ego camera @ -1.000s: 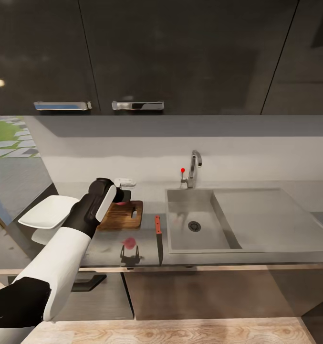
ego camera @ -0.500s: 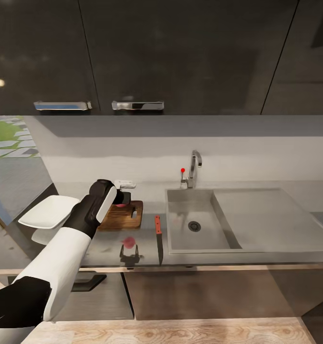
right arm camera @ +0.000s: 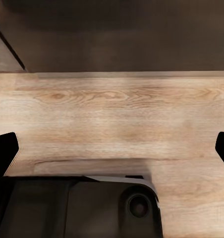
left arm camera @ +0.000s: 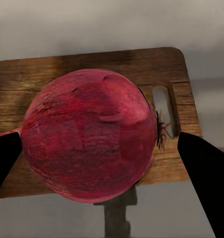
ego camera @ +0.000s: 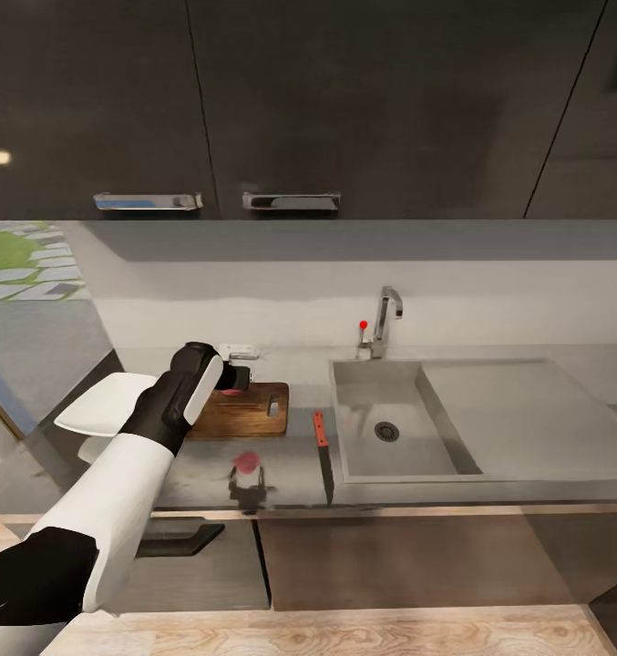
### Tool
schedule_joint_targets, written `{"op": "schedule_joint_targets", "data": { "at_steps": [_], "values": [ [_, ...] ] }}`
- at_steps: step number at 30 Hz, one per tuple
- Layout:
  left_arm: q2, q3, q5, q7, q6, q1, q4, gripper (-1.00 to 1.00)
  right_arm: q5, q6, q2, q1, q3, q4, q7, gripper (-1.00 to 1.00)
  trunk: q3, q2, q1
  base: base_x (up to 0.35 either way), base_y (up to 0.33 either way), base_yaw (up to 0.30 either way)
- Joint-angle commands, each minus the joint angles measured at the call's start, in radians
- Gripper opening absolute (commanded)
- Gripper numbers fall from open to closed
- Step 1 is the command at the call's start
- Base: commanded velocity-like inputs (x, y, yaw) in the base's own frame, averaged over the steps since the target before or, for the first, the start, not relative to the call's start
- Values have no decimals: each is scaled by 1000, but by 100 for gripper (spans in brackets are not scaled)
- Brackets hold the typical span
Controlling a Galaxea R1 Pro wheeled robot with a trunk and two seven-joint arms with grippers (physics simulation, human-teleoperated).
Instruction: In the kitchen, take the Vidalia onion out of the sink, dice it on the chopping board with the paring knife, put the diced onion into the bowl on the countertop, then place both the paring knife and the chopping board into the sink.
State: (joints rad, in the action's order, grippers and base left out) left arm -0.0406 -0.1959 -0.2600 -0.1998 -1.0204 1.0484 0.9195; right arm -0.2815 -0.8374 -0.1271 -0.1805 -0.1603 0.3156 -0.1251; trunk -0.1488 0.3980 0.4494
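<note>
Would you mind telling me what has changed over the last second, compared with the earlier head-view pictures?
The whole head view has shifted, so the camera moved; the sink, paring knife and chopping board keep their layout. The left gripper stays shut on the Vidalia onion above the board. Nothing was let go.

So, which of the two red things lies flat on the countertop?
The paring knife, lying beside the sink; the Vidalia onion is held in the left gripper over the chopping board.
</note>
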Motion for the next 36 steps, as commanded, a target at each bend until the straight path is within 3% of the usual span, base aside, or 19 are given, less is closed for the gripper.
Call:
{"op": "schedule_joint_targets", "data": {
  "at_steps": [1,19,25,36],
  "values": [
    [1,-2,-10,-10,-3,1,1,-100,-11,0,-1,0,-4,2,-7,100,-2,2,1,0,254,0],
    [1,-2,-10,-10,-2,1,-11,-100,-12,-8,3,0,-5,18,-6,100,-2,2,1,0,58,0],
    [1,-2,-10,-10,-1,1,-31,-100,-9,-9,23,0,-5,21,-8,100,-2,2,1,0,0,0],
    [1,-2,-9,-10,-1,1,-47,-100,-8,-9,27,0,-5,20,-8,100,-6,2,1,0,0,0]
  ]
}}
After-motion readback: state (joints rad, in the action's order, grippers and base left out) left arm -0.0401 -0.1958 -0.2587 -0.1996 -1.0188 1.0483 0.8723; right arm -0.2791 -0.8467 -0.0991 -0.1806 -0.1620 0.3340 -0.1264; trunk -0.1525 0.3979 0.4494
